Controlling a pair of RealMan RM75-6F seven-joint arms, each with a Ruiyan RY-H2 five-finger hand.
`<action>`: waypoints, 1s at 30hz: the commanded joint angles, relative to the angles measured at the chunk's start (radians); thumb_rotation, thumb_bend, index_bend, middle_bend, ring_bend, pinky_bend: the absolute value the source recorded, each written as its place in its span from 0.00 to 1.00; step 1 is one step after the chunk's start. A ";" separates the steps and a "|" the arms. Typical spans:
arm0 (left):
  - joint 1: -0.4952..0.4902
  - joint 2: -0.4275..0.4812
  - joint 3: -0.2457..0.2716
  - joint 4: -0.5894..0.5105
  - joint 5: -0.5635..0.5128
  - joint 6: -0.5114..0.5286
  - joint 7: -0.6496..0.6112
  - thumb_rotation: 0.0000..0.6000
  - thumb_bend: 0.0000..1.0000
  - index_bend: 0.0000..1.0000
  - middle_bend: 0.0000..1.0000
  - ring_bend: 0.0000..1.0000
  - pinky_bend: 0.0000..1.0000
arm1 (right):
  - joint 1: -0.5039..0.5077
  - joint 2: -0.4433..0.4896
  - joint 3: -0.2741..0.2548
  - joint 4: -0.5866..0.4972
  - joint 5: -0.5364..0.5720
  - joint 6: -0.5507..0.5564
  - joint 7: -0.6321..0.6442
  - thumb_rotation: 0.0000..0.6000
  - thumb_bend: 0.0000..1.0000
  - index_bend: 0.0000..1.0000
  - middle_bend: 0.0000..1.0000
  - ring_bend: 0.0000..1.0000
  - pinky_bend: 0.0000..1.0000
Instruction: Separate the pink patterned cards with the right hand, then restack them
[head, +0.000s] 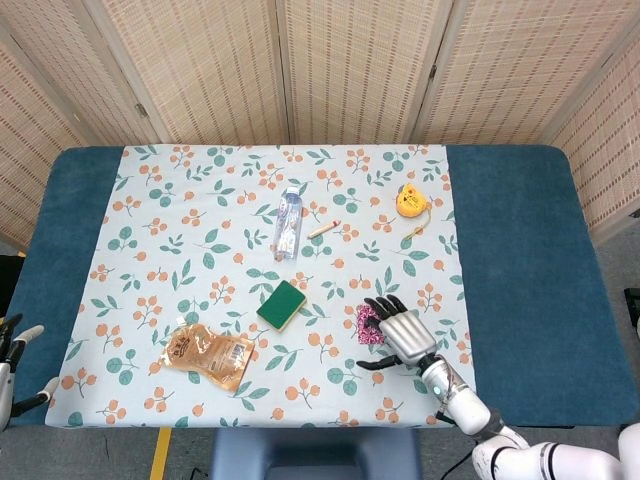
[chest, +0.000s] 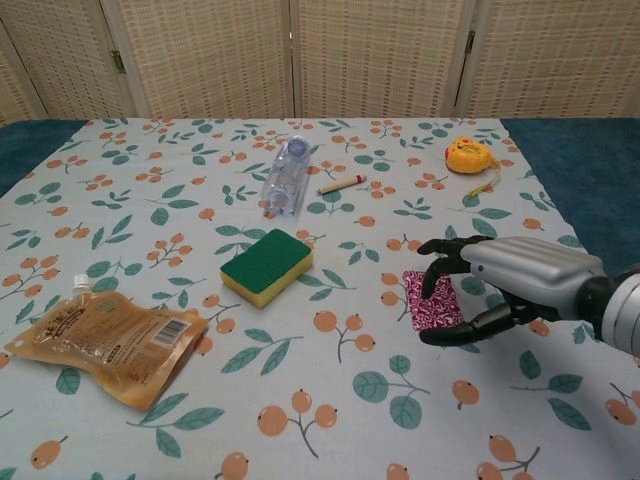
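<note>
The left hand (head: 12, 352) waits far off over the left front corner of the table, with its fingers apart and nothing in them, so it is no help and no harm. Next along, near the front edge, lies a brown pouch (head: 209, 355), then a green sponge (head: 282, 305) closer to the middle, and a water bottle (head: 287, 222) with a little stick (head: 324, 229) toward the back edge; all of these sit well away from the cards. The pink patterned cards (chest: 429, 303) lie flat on the flowery cloth (head: 180, 200), right of the middle and toward the front edge. They look like one neat, thin pile with a pink and white squiggly back, and I cannot tell how many there are. The right hand (chest: 500, 283) is over the right side of the pile, fingers curled and spread, thumb low beside the near corner; it holds nothing yet, and I cannot tell if the fingertips touch the cards. The pile is so thin and flat that the fingers might slide off the top, or push the whole pile along the cloth in one lump. Pressing too hard could bunch up the cloth or bend a card. A yellow tape measure (head: 410, 201) sits far back near the right edge of the cloth.
</note>
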 joint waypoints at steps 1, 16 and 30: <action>0.002 0.000 0.000 0.003 0.000 0.001 -0.004 1.00 0.25 0.25 0.10 0.12 0.00 | 0.014 -0.021 0.004 0.024 0.003 -0.004 0.002 0.27 0.18 0.30 0.08 0.00 0.00; 0.007 -0.003 -0.003 0.007 0.004 0.003 -0.011 1.00 0.25 0.26 0.10 0.12 0.00 | 0.037 -0.056 -0.012 0.074 0.009 0.002 -0.004 0.26 0.18 0.30 0.08 0.00 0.00; 0.004 -0.008 -0.005 0.009 0.010 -0.002 -0.008 1.00 0.25 0.26 0.10 0.12 0.00 | 0.003 0.010 -0.043 0.057 0.025 0.041 -0.006 0.26 0.18 0.30 0.08 0.00 0.00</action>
